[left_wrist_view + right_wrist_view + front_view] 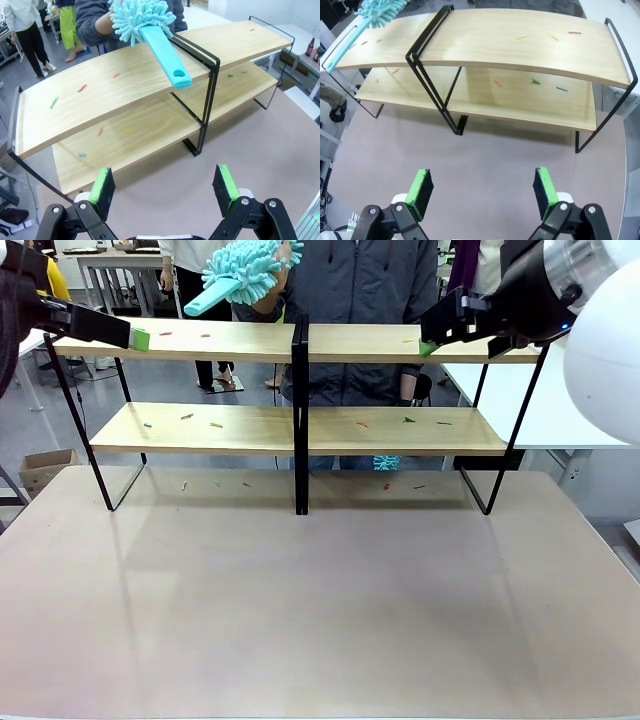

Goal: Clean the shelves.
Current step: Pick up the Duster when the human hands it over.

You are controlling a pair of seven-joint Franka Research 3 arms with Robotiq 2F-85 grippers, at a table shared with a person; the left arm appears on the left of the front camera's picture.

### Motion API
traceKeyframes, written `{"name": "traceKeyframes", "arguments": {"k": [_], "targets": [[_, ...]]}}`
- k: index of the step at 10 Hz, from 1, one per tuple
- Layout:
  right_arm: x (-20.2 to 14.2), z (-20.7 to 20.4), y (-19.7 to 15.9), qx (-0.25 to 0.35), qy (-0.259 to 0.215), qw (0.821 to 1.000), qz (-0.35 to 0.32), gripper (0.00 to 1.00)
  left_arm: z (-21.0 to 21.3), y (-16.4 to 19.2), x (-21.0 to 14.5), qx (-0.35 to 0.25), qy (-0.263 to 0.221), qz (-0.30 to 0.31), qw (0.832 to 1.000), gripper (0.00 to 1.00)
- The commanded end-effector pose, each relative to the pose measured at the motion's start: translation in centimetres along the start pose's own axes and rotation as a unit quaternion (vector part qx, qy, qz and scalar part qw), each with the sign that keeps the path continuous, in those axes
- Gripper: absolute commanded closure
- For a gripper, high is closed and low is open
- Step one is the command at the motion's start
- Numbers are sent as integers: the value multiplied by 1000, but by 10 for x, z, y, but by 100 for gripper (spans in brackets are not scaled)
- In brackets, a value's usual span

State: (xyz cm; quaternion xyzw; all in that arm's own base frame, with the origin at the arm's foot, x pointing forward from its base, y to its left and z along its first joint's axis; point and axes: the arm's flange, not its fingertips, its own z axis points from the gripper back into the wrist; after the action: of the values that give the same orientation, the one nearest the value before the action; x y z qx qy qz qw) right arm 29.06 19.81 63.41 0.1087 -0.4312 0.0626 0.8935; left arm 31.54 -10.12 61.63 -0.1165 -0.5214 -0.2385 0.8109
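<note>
Shelves (250, 430) stand at the far side of the worktop (320, 620), long axis side to side, scraps (187, 416) on both boards. Person's hand (105, 26) holds a teal duster (165, 55) over the top board left of the centre upright, handle toward the left claw (165, 185), the nearer one. Left claw and right claw (482, 192) are both spread, empty.
</note>
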Motion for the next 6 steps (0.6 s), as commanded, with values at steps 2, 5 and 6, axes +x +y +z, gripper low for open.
{"name": "traceKeyframes", "arguments": {"k": [2,5,6], "targets": [[7,0,0,2,-6,1000,1,0,0,0,0,2,-4,1,1000,0],[1,0,0,1,-1,1000,0,0,0,0,0,2,-4,1,1000,0],[1,0,1,1,-1,1000,0,0,0,0,0,2,-4,1,1000,0]]}}
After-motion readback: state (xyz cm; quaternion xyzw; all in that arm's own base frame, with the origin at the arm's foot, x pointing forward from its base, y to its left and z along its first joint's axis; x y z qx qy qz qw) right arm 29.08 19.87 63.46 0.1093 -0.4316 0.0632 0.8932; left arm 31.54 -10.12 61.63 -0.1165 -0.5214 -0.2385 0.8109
